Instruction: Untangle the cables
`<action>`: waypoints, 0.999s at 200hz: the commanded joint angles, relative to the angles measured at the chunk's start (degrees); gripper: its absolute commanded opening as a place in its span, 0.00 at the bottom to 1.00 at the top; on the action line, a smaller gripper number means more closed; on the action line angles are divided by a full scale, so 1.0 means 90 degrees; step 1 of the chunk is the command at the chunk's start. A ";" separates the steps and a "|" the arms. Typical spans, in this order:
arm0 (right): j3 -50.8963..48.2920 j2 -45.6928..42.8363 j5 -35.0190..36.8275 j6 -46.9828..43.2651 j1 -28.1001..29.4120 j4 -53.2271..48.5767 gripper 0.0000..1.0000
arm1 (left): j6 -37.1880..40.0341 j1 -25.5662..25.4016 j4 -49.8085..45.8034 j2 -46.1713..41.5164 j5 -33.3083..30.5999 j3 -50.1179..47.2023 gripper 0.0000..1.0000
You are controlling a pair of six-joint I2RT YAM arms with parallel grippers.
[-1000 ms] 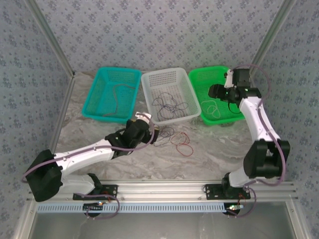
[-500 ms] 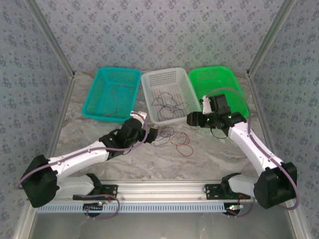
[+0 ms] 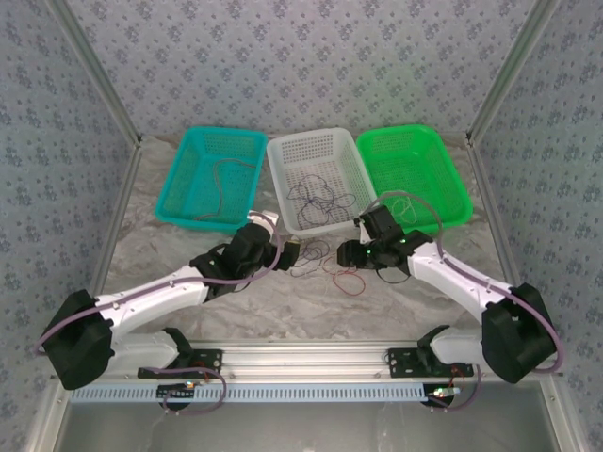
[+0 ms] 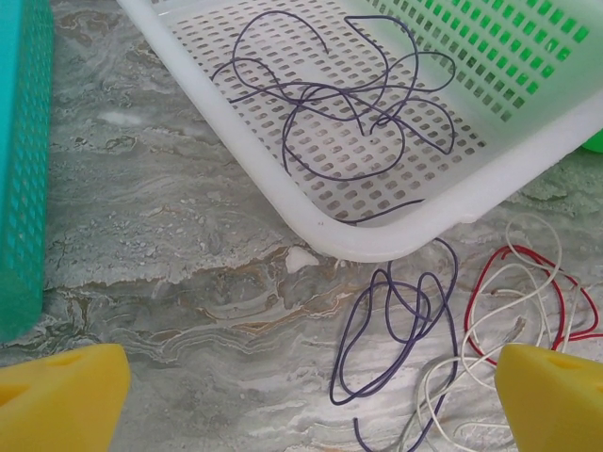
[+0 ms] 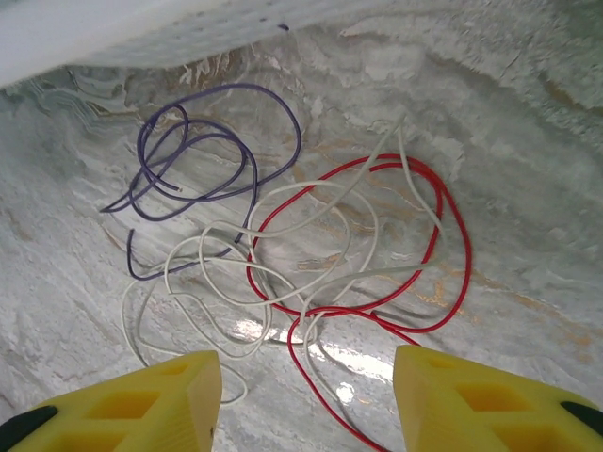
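Three baskets stood side by side at the far edge of the table [image 3: 311,311]: one teal basket [image 3: 179,184], one white basket [image 3: 283,155], one green basket [image 3: 454,193]; bare marble lay open in front of them. The cables [image 5: 283,245] lay tangled on the table just off the white basket's near rim, in three colours: a purple wire [image 5: 212,146], a white wire [image 5: 170,273], a red wire [image 5: 443,235]; further purple strands [image 4: 349,122] curled inside the white basket. The left gripper [image 4: 306,395] hung beside the tangle, jaws at their widest, empty; the right gripper [image 5: 306,405] hung over it, jaws partway apart, gripping nothing.
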 commanded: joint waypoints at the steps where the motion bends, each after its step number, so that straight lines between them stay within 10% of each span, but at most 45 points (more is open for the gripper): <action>1: -0.0024 0.0142 0.0130 0.0351 0.0096 0.0181 0.54 | -0.0073 0.0050 0.0118 0.0041 0.0088 0.0111 0.99; 110: -0.0071 0.1376 0.0287 0.0820 0.0369 0.0997 0.50 | -0.0051 0.0053 0.0088 -0.0221 -0.0122 0.0012 0.99; 200: -0.0342 0.0990 0.0825 0.0704 0.0408 0.1074 0.03 | -0.0049 0.0058 0.0099 -0.0213 -0.0138 0.0020 0.99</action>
